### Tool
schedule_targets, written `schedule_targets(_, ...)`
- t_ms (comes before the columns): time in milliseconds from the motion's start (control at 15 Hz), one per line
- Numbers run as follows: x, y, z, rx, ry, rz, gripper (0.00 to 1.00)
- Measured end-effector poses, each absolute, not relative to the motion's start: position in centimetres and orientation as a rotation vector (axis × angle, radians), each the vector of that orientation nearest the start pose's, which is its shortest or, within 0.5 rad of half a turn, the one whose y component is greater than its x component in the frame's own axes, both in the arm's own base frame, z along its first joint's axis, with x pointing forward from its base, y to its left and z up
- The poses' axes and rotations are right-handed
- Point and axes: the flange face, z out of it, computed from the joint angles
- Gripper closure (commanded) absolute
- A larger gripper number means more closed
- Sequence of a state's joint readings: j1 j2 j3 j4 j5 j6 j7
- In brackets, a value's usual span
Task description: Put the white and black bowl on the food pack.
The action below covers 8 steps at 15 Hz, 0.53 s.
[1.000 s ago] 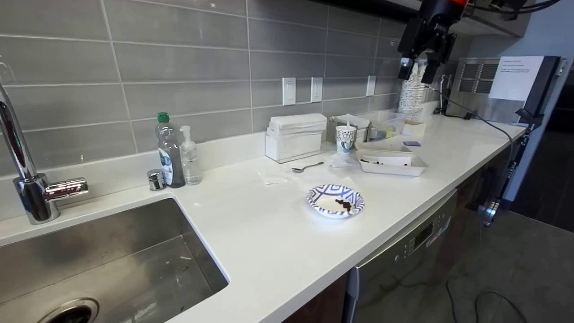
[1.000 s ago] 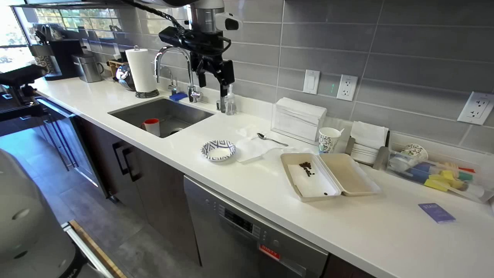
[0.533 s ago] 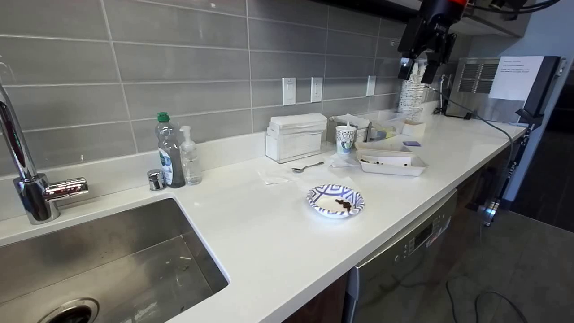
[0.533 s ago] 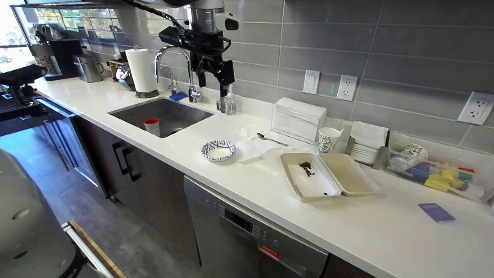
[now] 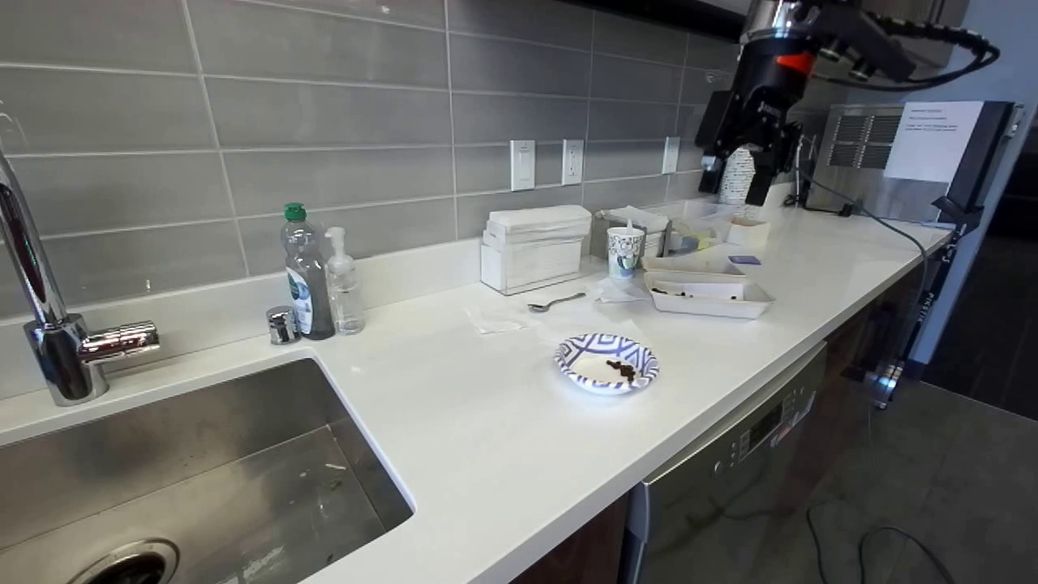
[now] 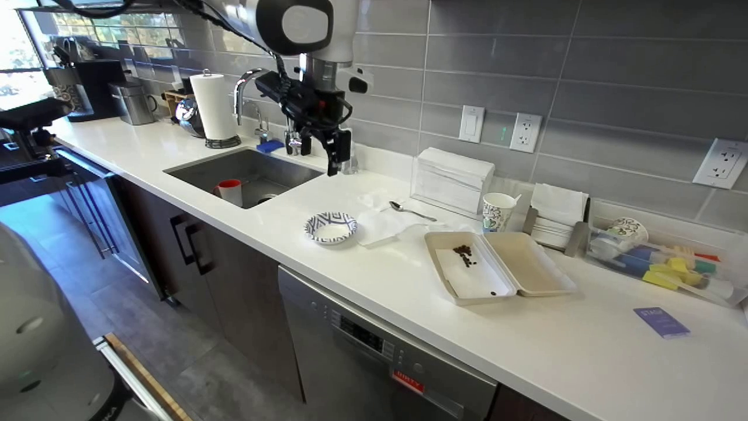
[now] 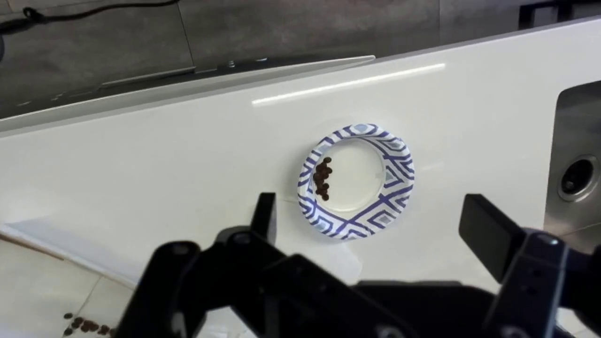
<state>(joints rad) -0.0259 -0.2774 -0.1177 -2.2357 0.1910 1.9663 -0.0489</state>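
"DIRTY" on a red label on the dishwasher front, at six o'clock from the middle of an exterior view.
There too, a purple card on the counter, toward four o'clock, carries a word beginning "STA", its end blurred, and the letters "NKA" stand on a dark band of the pale robot body, toward eight. In an exterior view, print on the white sheet on the metal appliance, toward two, and on the green-capped bottle, at nine, is too small to read.

One patterned bowl, one food pack, one spoon, two bottles, one mug, one sink
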Motion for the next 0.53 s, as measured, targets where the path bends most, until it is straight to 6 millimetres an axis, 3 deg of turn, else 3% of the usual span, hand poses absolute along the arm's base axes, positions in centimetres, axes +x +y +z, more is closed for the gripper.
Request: schedule_targets(533,48.7,-5.9,38.0,-2.887,0.124,0.093,0.0)
